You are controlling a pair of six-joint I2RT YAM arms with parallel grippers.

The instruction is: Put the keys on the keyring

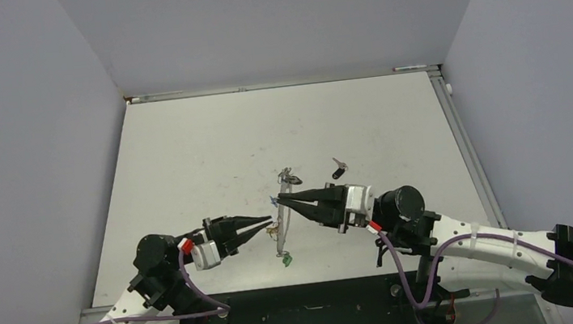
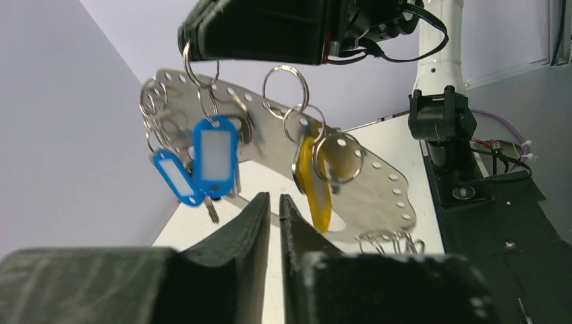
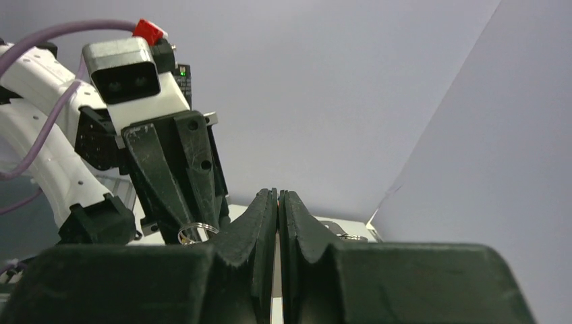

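The keyring [image 2: 374, 192], a flat grey metal piece with holes along its edge, is held up off the tabletop [image 1: 185, 157]. It is held by the right gripper [image 1: 279, 201], which is closed tight on its top part. Two blue keys [image 2: 216, 154] and a yellow key [image 2: 314, 185] are already hung on it by small rings. A green key [image 1: 287, 260] is seen at its low end, near the front edge of the tabletop. Whether it hangs there or just lies there cannot be told. One small ring [image 2: 285, 84] is seen with nothing on it.

One black key [image 1: 338, 169] is left lying on the tabletop, just past the right gripper and apart from the keyring. So most of the job looks done, and this key is likely the one still to be put on.

The left gripper [image 2: 274, 202] is closed, and nothing is seen between its fingers. It is placed just below the hanging keys, very near the yellow one.

Little room is left in the middle. The two grippers are almost nose to nose, and the hanging keys could be bumped. Plenty of bare tabletop is seen behind and to both sides, and the walls [image 1: 22, 159] are well apart from the grippers.
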